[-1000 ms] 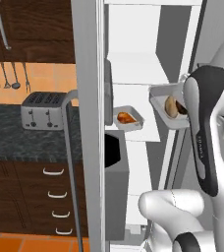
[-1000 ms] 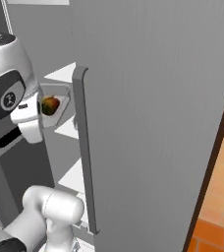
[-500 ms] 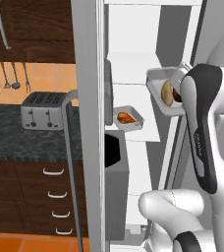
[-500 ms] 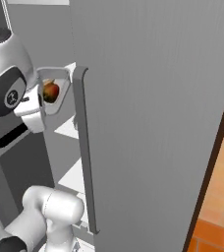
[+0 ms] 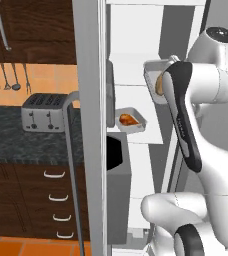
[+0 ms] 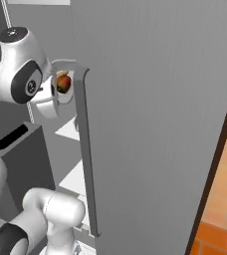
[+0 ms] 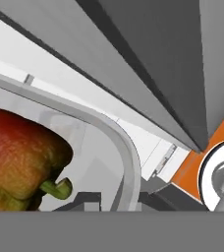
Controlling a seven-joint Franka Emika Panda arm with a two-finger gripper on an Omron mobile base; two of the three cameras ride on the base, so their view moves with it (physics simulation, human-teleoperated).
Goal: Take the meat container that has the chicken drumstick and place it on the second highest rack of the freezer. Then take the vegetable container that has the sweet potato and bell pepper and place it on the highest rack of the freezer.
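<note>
While clenched on a grey vegetable container (image 5: 152, 79), gripper unseen, dark-red bell pepper (image 7: 20, 162) inside, orange-brown chicken drumstick (image 5: 128, 119) shelved below.

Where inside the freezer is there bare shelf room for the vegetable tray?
The top shelf, left of the raised vegetable tray and beside the door, looks bare. The shelf below has bare room too, beside the drumstick tray.
</note>
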